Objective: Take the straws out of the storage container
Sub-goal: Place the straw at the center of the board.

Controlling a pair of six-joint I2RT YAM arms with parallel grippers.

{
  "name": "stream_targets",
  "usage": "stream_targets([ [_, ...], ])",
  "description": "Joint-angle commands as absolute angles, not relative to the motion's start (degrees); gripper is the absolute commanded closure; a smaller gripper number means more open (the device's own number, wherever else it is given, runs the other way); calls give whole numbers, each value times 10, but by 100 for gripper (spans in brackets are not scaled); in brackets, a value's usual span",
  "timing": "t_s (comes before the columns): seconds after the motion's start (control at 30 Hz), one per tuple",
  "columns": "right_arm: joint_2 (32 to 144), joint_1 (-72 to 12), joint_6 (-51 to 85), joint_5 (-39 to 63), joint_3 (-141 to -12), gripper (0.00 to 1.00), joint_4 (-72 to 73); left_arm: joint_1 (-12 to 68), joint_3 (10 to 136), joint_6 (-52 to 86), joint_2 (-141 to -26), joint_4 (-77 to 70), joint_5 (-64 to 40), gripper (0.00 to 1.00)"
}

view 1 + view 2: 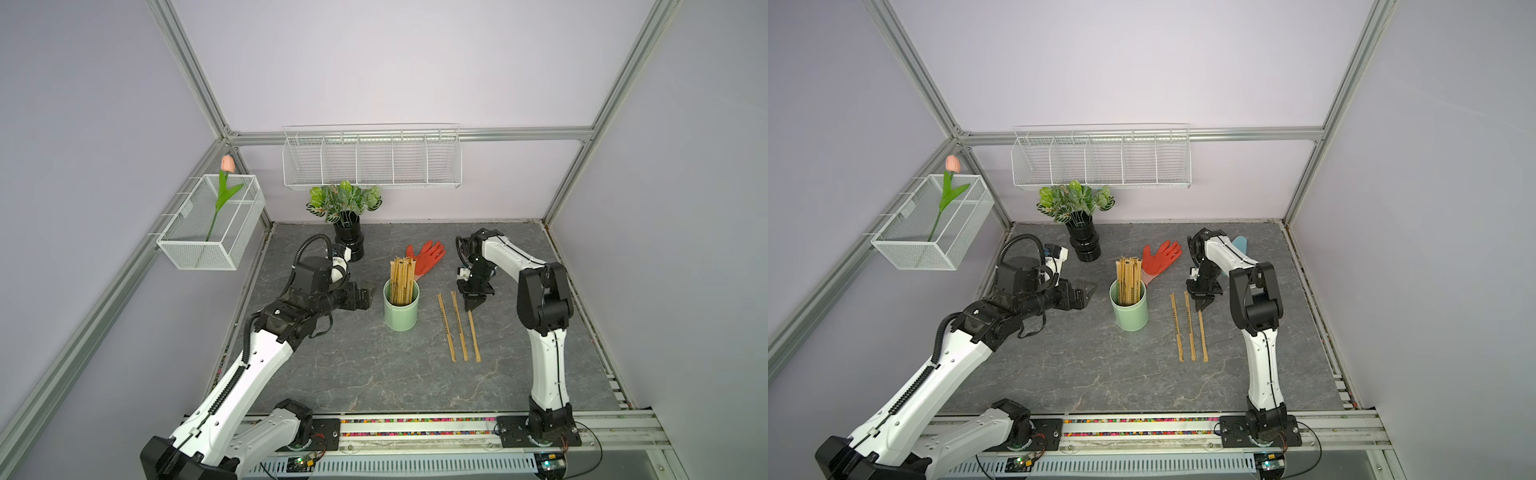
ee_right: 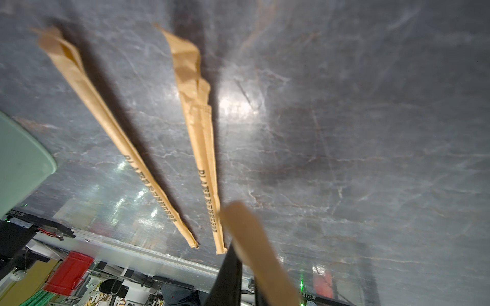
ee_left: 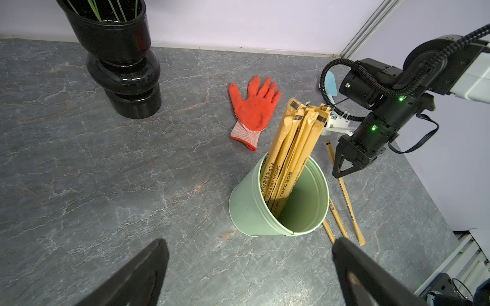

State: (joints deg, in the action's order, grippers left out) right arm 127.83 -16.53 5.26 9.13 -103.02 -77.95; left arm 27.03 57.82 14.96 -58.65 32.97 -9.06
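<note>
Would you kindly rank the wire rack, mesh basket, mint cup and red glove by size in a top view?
Largest to smallest:
Wire rack
Mesh basket
Mint cup
Red glove, which lies farther back, so this last place is less sure.

The straws look paper-wrapped, the storage container smooth and matt, the vase glossy.

A robotics lab cell — aluminium-profile frame, plain lilac panels, robot arms bolted to a rail along the counter's front edge.
</note>
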Motion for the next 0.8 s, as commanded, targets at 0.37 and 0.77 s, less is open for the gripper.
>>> stream_targets([
  [0.37,1297,-154,57,107,-1043,80,-759,272,577,149,-592,335,-96,0],
  [0.77,1121,-173,87,81,-963,71,-674,272,577,149,-589,335,-94,0],
])
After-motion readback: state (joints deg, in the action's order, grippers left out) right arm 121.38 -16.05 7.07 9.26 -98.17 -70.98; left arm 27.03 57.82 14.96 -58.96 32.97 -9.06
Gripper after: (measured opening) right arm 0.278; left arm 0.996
